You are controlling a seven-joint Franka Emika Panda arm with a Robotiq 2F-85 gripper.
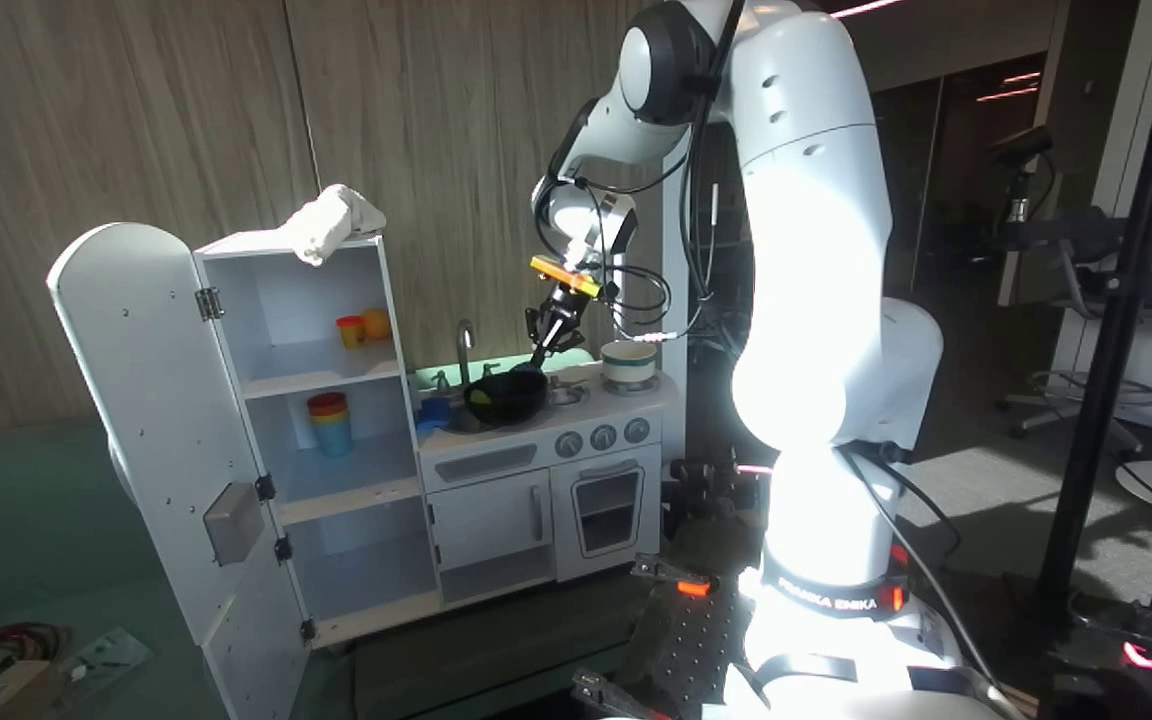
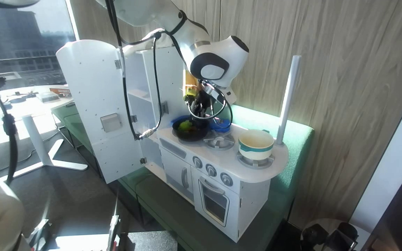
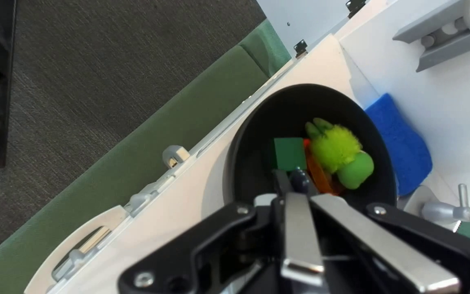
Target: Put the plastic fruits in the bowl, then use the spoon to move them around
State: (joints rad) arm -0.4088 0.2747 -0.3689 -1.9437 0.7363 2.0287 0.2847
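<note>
Apparent stirring position; spoon unconfirmed

Your black-and-silver two-finger gripper (image 3: pixel 292 181) points down over the black, round, shallow bowl (image 3: pixel 300 102), its fingers nearly closed. You cannot tell whether the dark rounded form (image 3: pixel 300 179) at their tips is the spoon or part of the tool. The steep angle presumably serves stirring.

Inside the bowl lie an orange elongated piece (image 3: pixel 318 173), a fuzzy yellow-green ball (image 3: pixel 335 148) and, right beside it, a smooth green rounded piece (image 3: pixel 356 170), which you may take as plastic fruits. A green block (image 3: pixel 290 154) sits just beside the orange one. They are probably grouped there for mixing; you cannot confirm contact with the tool.

The bowl stands by the silver tap (image 1: pixel 463 358) on the white toy kitchen (image 2: pixel 253 205), presumably placed for easy reach.

The dark band on the robot's base (image 1: pixel 829 598) reads "FRANKA EMIKA"; you can read no other writing.
</note>
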